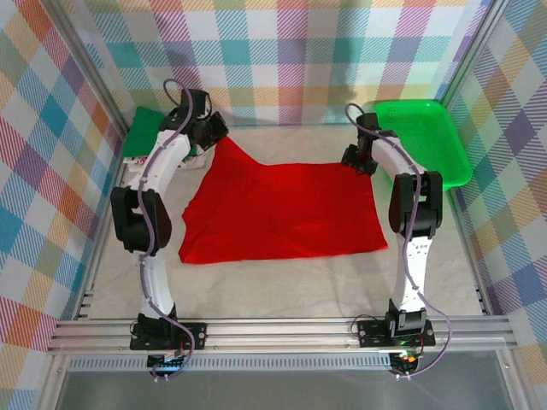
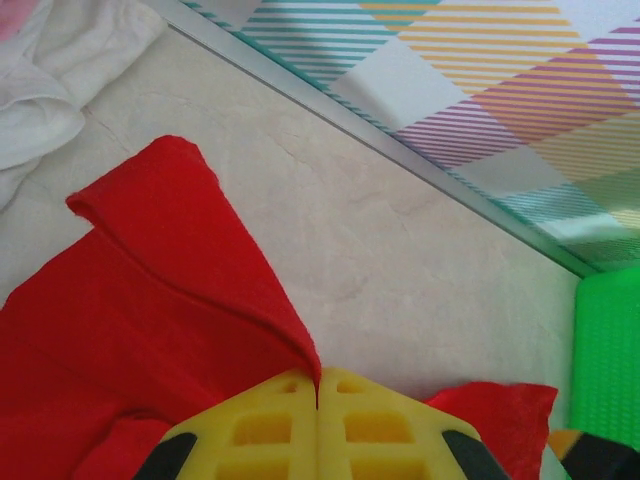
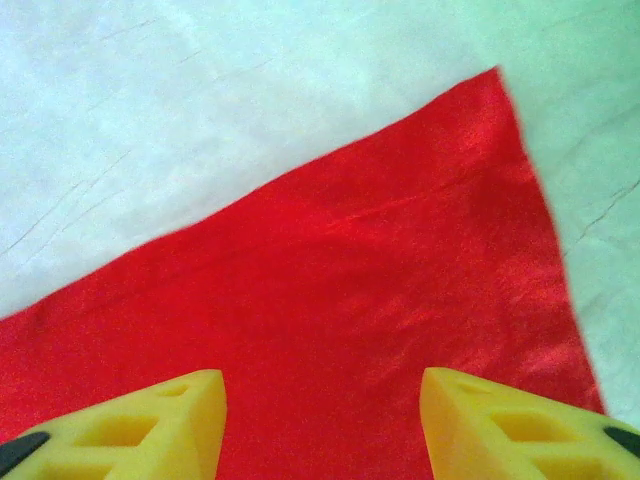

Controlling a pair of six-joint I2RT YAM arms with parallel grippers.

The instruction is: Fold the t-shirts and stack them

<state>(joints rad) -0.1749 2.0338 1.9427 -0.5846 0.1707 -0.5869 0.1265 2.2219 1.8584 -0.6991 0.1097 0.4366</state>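
- The left arm is seen stretched forward from its base along the left side of the tabletop (image 1: 282, 290), with its wrist turned inward at the far end
- The left end effector (image 2: 318, 385) is closed tight, and a ridge of the red t-shirt (image 1: 282, 209) is pinched between its yellow fingers (image 2: 250, 425) at the shirt's far-left corner
- The right arm is folded at a raised elbow, with its forearm angled forward and inward to the shirt's far-right corner
- The right end effector (image 3: 322, 390) is held wide apart over the red cloth near that corner, and nothing is gripped between its jaws
- The red t-shirt is spread over the middle of the tabletop, between the two arms, with its long axis running left to right
- Its far-left corner is raised into a peak that points toward the far left, while the other edges lie flat
- A dark green t-shirt (image 1: 141, 128) is found at the far-left corner, beside the left arm
- A crumpled whitish t-shirt (image 2: 40, 80) lies near the pinched corner
- A bright green mesh basket (image 1: 423, 137) stands at the far right, near the right arm
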